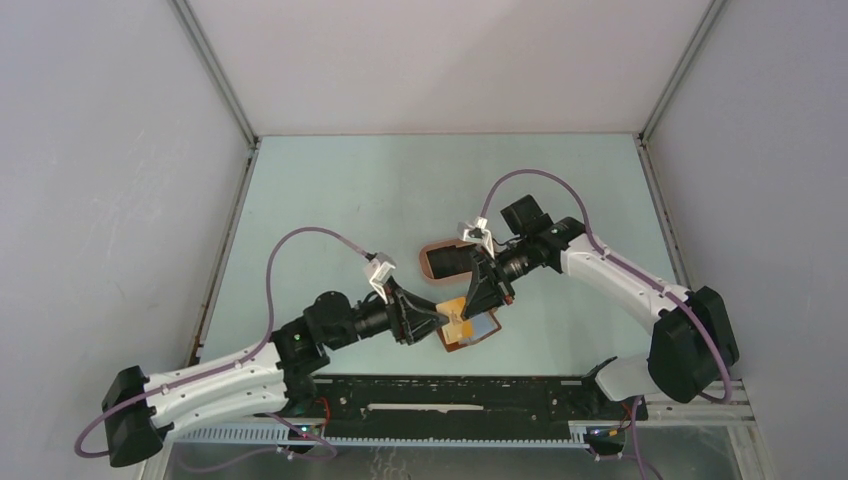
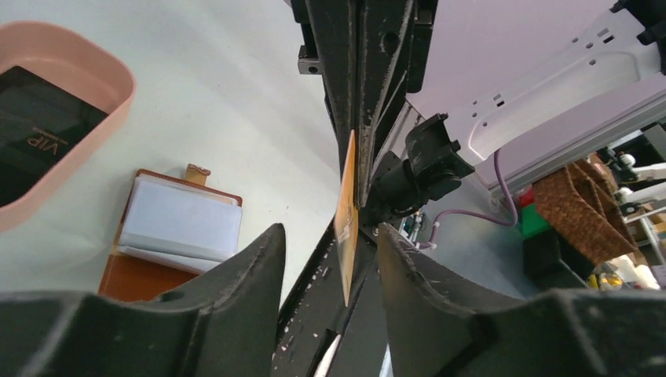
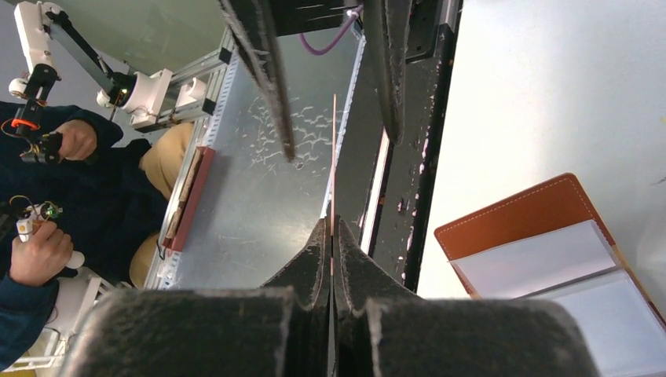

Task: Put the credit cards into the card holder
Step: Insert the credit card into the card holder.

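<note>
Your right gripper is pinched tight on a thin, stiff tan card. It holds the card roughly flat above the worktop, long axis running roughly 11 to 5 o'clock in the top view. Your left gripper is spread wide around the card's other side. The smooth brown leather card holder lies open at the card's 5 o'clock, and a glossy black card rests in the pink tray.

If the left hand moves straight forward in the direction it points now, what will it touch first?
The card, pinched roughly flat by the right hand. Its side lies inside the gap of the open left hand. Beyond it, probably the right hand's fingers.
</note>
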Controlling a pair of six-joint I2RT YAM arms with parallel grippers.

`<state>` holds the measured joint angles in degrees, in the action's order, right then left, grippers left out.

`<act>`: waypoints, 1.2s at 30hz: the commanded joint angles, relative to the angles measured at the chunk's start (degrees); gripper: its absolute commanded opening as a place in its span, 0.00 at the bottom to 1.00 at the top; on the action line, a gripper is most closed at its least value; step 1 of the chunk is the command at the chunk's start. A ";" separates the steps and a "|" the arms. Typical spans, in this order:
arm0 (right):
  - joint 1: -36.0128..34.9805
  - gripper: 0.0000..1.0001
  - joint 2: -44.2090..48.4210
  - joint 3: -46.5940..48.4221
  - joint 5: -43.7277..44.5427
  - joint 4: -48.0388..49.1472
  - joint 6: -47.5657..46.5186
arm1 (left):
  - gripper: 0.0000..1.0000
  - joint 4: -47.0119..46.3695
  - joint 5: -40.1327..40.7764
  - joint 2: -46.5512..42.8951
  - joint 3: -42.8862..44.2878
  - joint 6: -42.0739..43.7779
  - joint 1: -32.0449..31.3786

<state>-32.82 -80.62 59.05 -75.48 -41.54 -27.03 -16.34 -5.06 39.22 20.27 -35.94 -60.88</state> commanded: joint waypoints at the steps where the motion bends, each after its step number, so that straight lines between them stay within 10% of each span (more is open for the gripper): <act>1: -0.89 0.00 -0.04 3.00 -0.20 -1.49 -2.69 | 0.45 -3.82 -4.29 1.56 3.57 -0.51 1.75; 6: -1.01 0.05 0.32 3.06 1.31 -1.88 -3.35 | 0.01 -6.02 -6.58 3.58 3.05 -1.83 3.05; 10: 1.51 0.56 2.67 4.59 9.55 -5.81 -7.61 | 0.00 -9.37 -4.89 2.88 -0.87 -6.99 5.67; 12: 6.61 0.63 6.57 4.43 13.38 -6.89 -10.14 | 0.00 -13.23 -2.73 3.19 -3.69 -11.52 6.74; 23: 14.69 0.41 6.14 -0.98 22.37 2.40 -2.45 | 0.00 -14.33 -2.32 28.02 5.99 -21.82 6.83; 36: 4.96 0.16 -4.56 -0.99 31.26 3.52 -1.90 | 0.00 -8.73 6.64 28.72 -2.51 -25.91 6.82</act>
<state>-26.37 -83.64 57.91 -48.34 -39.70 -29.65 -26.61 -2.20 68.55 20.29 -60.23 -54.33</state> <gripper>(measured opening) 0.166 0.007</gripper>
